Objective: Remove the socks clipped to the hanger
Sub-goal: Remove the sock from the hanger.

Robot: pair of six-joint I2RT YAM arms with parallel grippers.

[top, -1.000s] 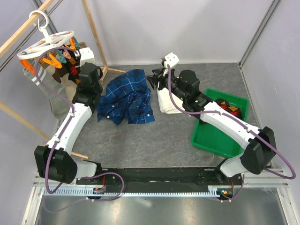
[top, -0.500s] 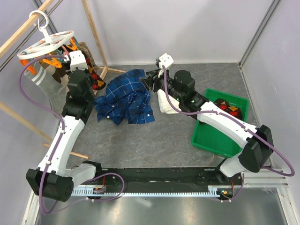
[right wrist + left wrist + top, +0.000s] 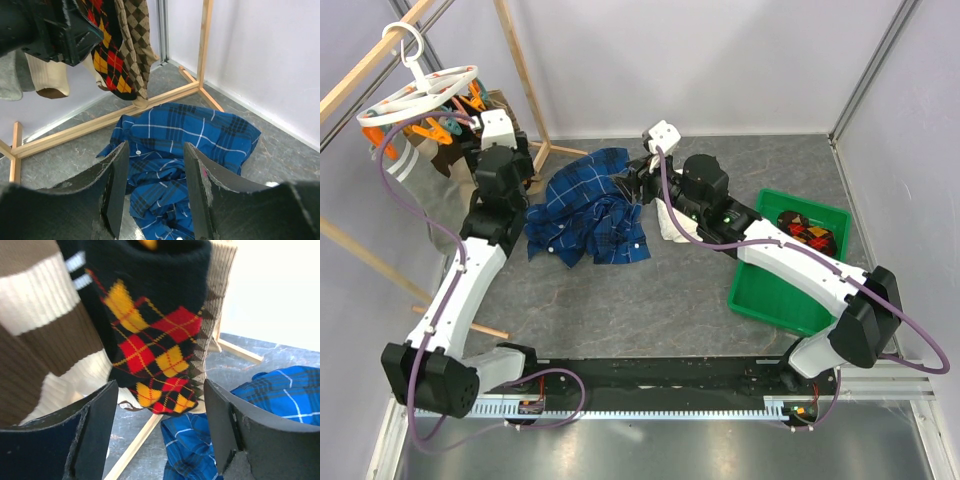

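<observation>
left fingers spread in front of the black argyle sock

the left gripper (image 3: 160,390) is spread wide with nothing between its fingers. the black argyle sock (image 3: 150,355), with red and yellow diamonds, hangs straight ahead of it, centred in the gap. its long axis runs vertical: cuff up at an orange clothespin (image 3: 147,244) on the hanger (image 3: 420,95), toe pointing down at about fingertip level. a brown-and-cream striped sock (image 3: 45,340) hangs just left of it and a tan argyle sock (image 3: 217,285) just behind on the right. the left arm is far nearer. the right gripper (image 3: 156,150), also parted and empty, hovers over the blue plaid shirt (image 3: 185,145), well apart from the socks. the next move likely means reaching forward around the toe.
</observation>
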